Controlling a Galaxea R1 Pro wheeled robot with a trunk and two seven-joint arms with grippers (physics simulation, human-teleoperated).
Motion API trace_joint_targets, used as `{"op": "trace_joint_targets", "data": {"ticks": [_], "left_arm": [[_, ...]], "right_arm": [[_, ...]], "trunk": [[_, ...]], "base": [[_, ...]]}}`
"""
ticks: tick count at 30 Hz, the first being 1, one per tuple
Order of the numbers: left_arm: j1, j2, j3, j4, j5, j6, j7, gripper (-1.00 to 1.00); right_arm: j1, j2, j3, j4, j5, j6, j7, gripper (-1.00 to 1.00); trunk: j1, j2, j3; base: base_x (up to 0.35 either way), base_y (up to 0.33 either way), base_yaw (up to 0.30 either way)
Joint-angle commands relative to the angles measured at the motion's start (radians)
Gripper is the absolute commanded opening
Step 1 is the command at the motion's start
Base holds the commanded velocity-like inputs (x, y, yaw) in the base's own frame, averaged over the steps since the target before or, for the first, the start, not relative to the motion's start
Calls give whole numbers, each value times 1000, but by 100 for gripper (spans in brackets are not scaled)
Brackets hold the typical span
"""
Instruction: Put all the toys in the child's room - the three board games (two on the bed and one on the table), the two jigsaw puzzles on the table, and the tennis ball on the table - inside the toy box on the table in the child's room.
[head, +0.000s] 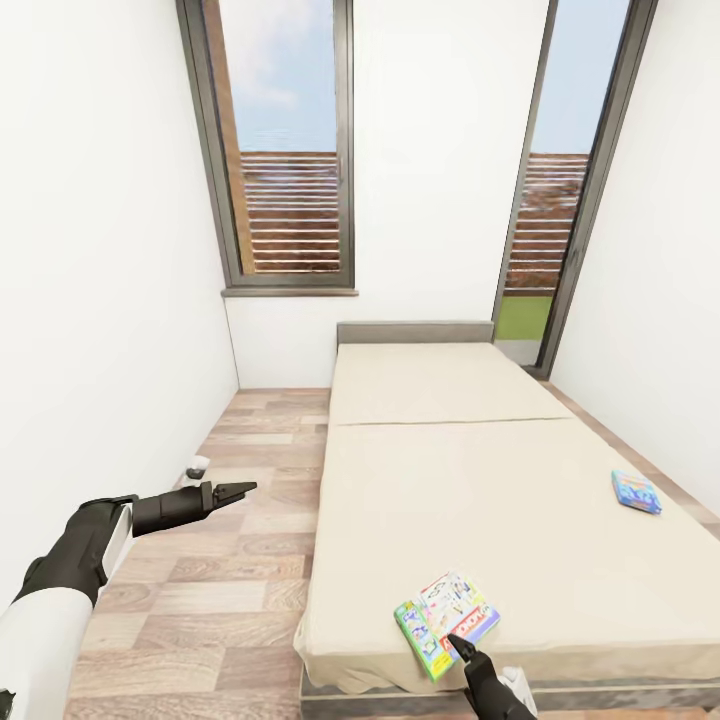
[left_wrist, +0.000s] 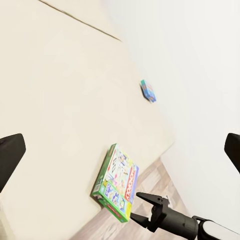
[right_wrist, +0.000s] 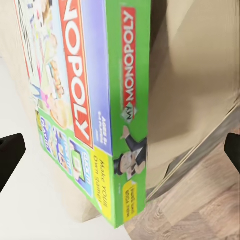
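Fingers of the right gripper (head: 462, 643) stand wide apart and hold nothing; in the right wrist view each dark tip sits at an opposite edge of the picture. The gripper pokes up at the near edge of the bed (head: 470, 480), its tip just beside the near corner of a white-green board game (head: 446, 621). This flat box is printed "Monopoly" in white on red, with green sides and a cartoon cover, and lies at the mattress's near edge, slightly overhanging it. The left gripper (head: 240, 490) hangs over the wooden floor (head: 230, 560) left of the bed, well apart from the box; its fingers are spread wide in the left wrist view, holding nothing. A smaller blue board game (head: 637, 492) lies near the bed's right edge, far from both grippers. Beyond the beige mattress stand a white wall and 2 tall grey-framed windows (head: 290, 150).
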Motion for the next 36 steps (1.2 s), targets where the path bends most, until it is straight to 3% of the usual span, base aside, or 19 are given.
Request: {"op": "trace_joint_targets", "data": {"ticks": [1, 11, 36], "left_arm": [[-1, -1, 3, 0, -5, 10, -7, 100], [-1, -1, 3, 0, -4, 10, -8, 100], [1, -1, 3, 1, -4, 10, -8, 100]], "right_arm": [[0, 0, -5, 0, -7, 9, 2, 100], [0, 1, -5, 0, -7, 9, 2, 100], [-2, 5, -5, 0, -6, 9, 2, 100]], "trunk": [[4, -8, -4], [42, -78, -36], [42, -78, -36]], "base": [[0, 0, 0], [0, 0, 0], [16, 0, 0]]}}
